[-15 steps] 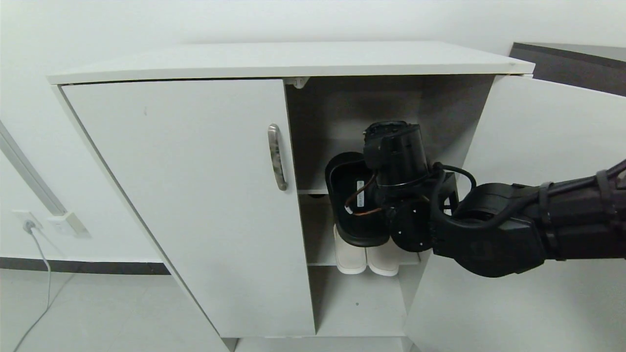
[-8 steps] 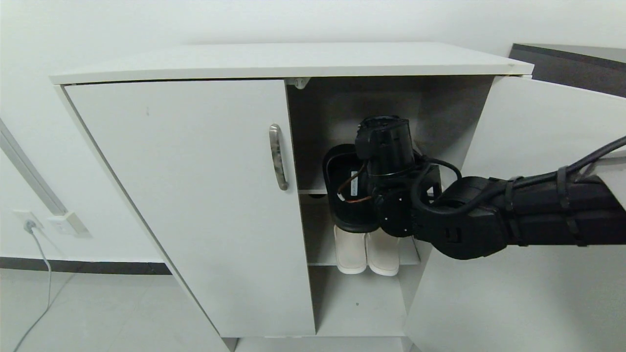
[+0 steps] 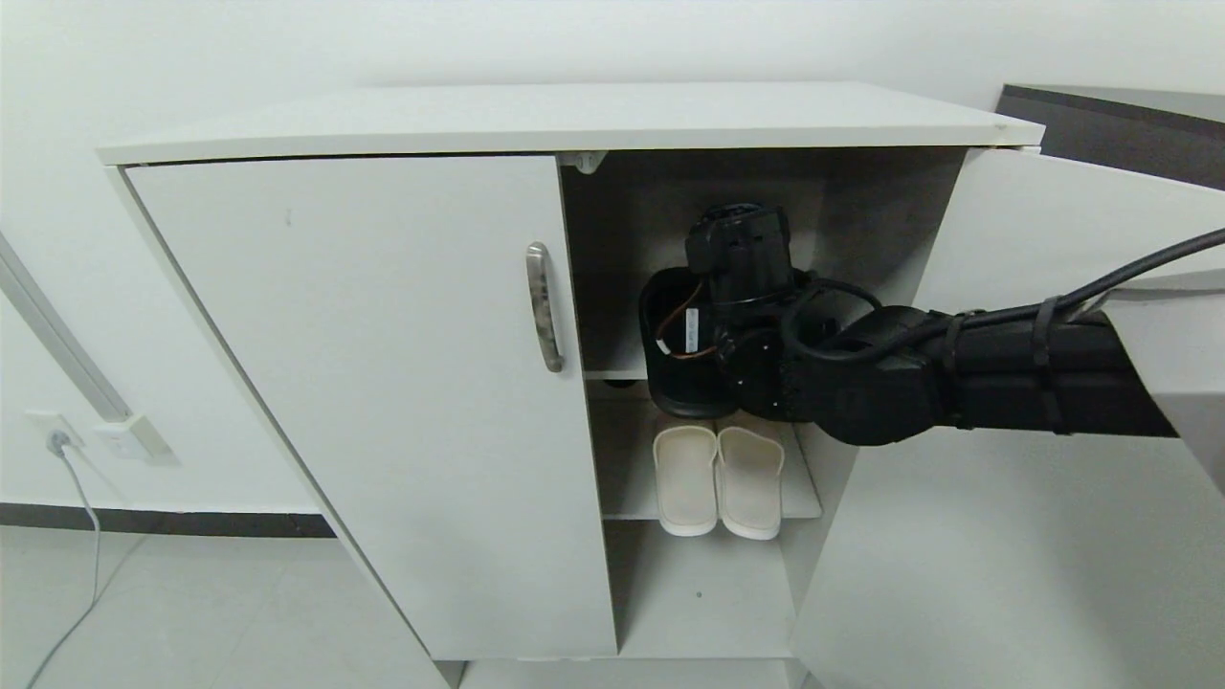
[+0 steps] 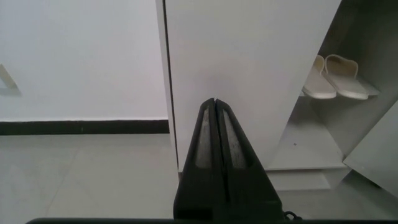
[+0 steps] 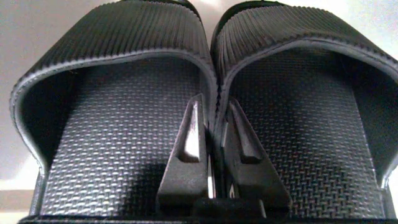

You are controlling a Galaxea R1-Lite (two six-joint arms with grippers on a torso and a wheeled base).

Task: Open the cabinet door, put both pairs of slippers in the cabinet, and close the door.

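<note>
Right claw (image 5: 214,118): clamped on adjoining inner walls of black slippers (image 3: 673,337), held inside cabinet (image 3: 574,115) at upper shelf. White slippers (image 3: 718,478): shelf below. Right door (image 3: 1014,239): open. Left claw (image 4: 215,102): fully closed, empty.

Bright, even light falls from above the cabinet (image 3: 574,120), so its top, its closed door and the wall behind it read almost flat white, with a thin shadow line under the top's overhang. Inside the cabinet the upper compartment is dim; the black slippers (image 3: 675,383) and the right arm (image 3: 957,383) merge there into one dark mass with little detail. On the shelf below, the white slippers (image 3: 718,483) are well lit. The handle (image 3: 542,306) carries dull glints. The cabinet's left side leans with wide-angle distortion. Before the cabinet door, the left pincer (image 4: 215,102) shows a grey sheen on its pads. Seen close, the right pincer (image 5: 215,102) casts a shadow on the insoles, and the ribbed straps catch highlights.
</note>
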